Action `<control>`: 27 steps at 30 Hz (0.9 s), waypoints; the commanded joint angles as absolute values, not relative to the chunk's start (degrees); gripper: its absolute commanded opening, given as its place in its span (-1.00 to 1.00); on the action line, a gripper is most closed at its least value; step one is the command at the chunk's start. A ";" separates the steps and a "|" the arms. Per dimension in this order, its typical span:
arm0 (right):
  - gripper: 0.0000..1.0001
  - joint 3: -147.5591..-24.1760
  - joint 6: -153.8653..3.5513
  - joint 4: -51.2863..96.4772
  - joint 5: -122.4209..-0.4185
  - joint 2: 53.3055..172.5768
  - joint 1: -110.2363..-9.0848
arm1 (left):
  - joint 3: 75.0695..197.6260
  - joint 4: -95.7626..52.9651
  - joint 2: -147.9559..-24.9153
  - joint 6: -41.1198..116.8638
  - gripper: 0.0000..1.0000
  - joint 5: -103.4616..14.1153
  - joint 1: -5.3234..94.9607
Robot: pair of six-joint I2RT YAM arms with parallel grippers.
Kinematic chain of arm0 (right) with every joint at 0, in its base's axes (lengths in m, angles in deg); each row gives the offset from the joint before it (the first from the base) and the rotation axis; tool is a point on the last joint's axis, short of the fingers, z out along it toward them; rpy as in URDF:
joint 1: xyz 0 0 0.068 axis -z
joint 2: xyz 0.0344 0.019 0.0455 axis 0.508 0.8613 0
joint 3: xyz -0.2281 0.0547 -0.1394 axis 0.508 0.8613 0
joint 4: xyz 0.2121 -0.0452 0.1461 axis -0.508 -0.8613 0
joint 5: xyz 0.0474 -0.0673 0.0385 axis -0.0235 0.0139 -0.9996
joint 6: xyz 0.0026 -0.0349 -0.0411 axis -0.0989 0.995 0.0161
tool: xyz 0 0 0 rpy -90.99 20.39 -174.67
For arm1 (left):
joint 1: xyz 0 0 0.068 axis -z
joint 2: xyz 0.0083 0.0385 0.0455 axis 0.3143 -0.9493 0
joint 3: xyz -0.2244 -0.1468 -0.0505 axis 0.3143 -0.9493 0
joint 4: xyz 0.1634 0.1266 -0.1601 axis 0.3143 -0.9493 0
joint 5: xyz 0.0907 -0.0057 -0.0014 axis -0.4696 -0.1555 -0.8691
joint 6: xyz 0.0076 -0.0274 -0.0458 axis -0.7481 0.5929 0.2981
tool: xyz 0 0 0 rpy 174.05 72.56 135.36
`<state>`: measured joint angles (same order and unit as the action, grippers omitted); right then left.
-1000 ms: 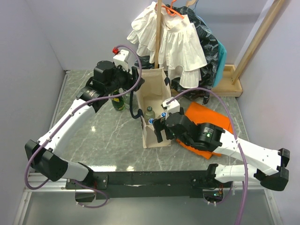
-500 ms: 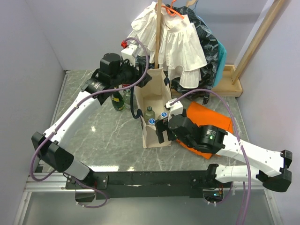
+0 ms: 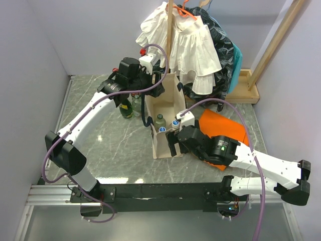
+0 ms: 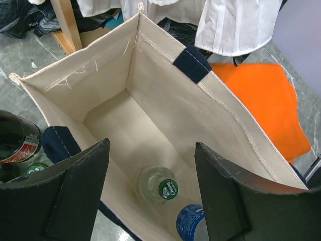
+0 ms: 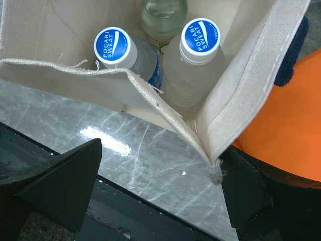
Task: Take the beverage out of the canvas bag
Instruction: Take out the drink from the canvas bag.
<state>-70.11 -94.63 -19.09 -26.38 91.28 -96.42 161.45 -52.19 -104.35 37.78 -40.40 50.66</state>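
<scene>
I count one tall cream canvas bag (image 4: 165, 100); inside, two blue-capped clear plastic bottles (image 5: 115, 46) and one green-capped clear bottle (image 4: 163, 187); outside, two green-tinted bottles (image 3: 125, 108); one flat orange cloth (image 4: 261, 105).

You see the canvas bag (image 3: 165, 146) standing on the table (image 3: 100, 140), with three bottles (image 3: 160, 121) inside at its near end. Two more bottles (image 3: 125, 109) stand just left of it; a folded cloth (image 3: 228, 128) lies on its right.

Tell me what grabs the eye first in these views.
The open canvas bag stands mid-table with two blue-capped bottles and a green-capped bottle inside. The left gripper hangs open over its mouth, the right gripper open at its near corner. A bright orange cloth lies to its right.
</scene>
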 commanded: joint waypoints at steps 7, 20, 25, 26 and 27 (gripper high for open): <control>1.00 -79.40 -92.08 -19.79 -20.47 88.37 -96.98 | 162.79 -50.13 -103.05 37.19 0.56 -40.90 50.93; 1.00 -79.68 -82.94 -10.05 -11.77 95.23 -96.89 | 161.91 -48.38 -103.49 37.81 0.59 -39.40 50.84; 1.00 -78.62 -82.32 -6.43 -9.57 96.90 -96.80 | 161.83 -48.29 -103.58 38.07 0.59 -39.31 50.93; 1.00 -78.61 -82.14 -5.99 -9.92 96.90 -96.80 | 161.74 -48.20 -103.49 38.07 0.59 -39.31 50.93; 1.00 -78.44 -82.40 -6.25 -10.10 96.81 -96.80 | 161.48 -48.20 -103.40 38.07 0.59 -39.31 50.93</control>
